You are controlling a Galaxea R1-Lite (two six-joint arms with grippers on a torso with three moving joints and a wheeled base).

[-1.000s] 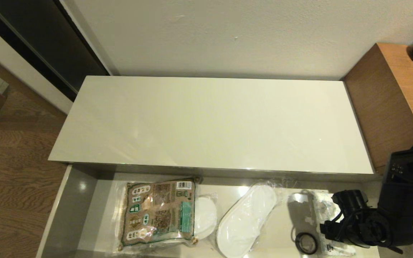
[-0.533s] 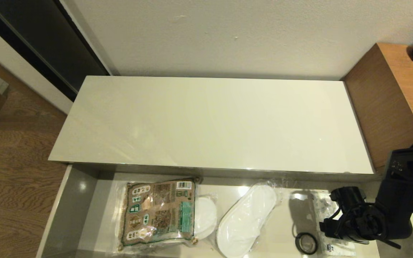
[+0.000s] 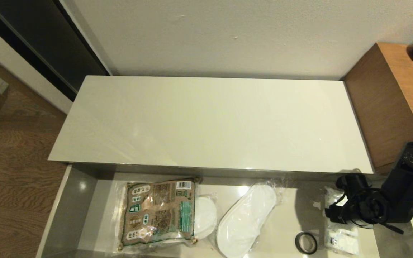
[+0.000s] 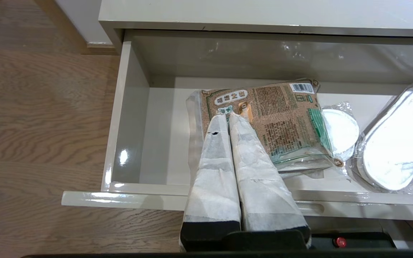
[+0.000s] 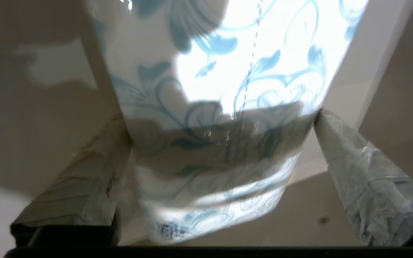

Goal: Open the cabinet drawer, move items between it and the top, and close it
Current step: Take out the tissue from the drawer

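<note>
The cabinet drawer (image 3: 81, 211) stands pulled out below the top (image 3: 210, 122), its long axis running left to right. In it, from the left: the printed packet (image 3: 158, 211) lying lengthwise front to back, plastic-wrapped slippers (image 3: 244, 220) slanting toward the back right, the tape ring (image 3: 306, 243) flat, and the tissue pack (image 3: 342, 236) lengthwise front to back. Since a second ago, the right gripper (image 5: 221, 143) has shifted right and back, uncovering more of the tissue pack's front end. Its fingers (image 5: 368, 179) are spread wide astride the tissue pack. The left gripper (image 4: 228, 116), fingers pressed together, hangs parked in front of the packet.
</note>
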